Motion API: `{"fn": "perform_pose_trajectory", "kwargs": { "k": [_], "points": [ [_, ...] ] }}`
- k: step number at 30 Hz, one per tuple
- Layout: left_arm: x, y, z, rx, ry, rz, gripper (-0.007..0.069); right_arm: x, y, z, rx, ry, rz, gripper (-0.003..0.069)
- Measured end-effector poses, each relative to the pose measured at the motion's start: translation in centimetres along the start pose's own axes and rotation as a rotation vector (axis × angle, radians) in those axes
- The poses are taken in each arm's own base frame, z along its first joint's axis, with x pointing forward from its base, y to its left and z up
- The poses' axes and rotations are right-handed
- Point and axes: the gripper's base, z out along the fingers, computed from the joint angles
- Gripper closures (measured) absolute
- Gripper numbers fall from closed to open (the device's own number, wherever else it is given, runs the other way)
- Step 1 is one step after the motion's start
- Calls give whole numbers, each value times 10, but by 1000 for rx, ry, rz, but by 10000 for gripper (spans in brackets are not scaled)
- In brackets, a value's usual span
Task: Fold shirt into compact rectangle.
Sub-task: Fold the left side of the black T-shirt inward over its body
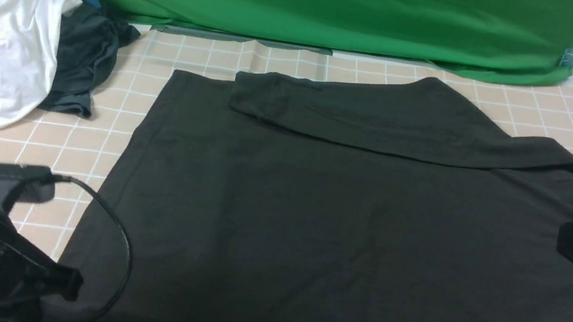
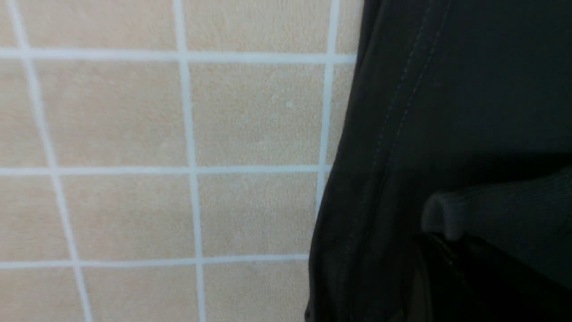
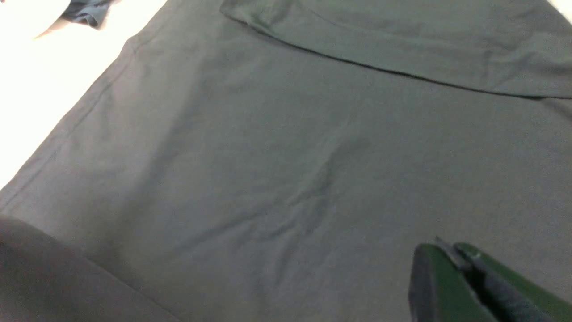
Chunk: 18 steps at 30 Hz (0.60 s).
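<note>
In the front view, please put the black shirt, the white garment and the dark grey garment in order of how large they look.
1. black shirt, by far.
2. white garment.
3. dark grey garment, partly covered by the white one.
Both lie farther away, so real sizes stay unsure.

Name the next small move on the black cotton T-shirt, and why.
Probably carry the held edge of the black cotton T-shirt toward the back with the left gripper, folding the shirt over. The left gripper looks clamped on its stitched hem, the right hangs shut above the fabric holding nothing, and only the far strip is folded over.
</note>
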Motion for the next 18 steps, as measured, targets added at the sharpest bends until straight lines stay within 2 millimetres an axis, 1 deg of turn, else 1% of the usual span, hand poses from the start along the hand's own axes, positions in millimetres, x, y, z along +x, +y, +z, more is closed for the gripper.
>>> {"fn": "perform_pose_trajectory", "kwargs": {
  "k": [4, 6, 7, 11, 14, 15, 16, 18],
  "points": [
    [-1, -1, -15, 5, -93, -2, 596, 0, 0, 0, 0, 0, 0, 580],
    [-8, -3, -26, 24, -163, -8, 596, 0, 0, 0, 0, -1, 0, 575],
    [-9, -3, -27, 26, -169, -9, 596, 0, 0, 0, 0, -1, 0, 574],
    [-30, -10, -53, 76, -310, -6, 596, 0, 0, 0, 0, -4, 0, 567],
    [-47, -12, -69, 84, -375, -3, 596, 0, 0, 0, 0, -4, 0, 568],
    [-48, -12, -70, 85, -379, -1, 596, 0, 0, 0, 0, -4, 0, 568],
    [-57, -13, -76, 87, -401, 0, 596, 0, 0, 0, 0, -4, 0, 568],
    [-69, -15, -79, 88, -419, 0, 596, 0, 0, 0, 0, -4, 0, 568]
  ]
}}
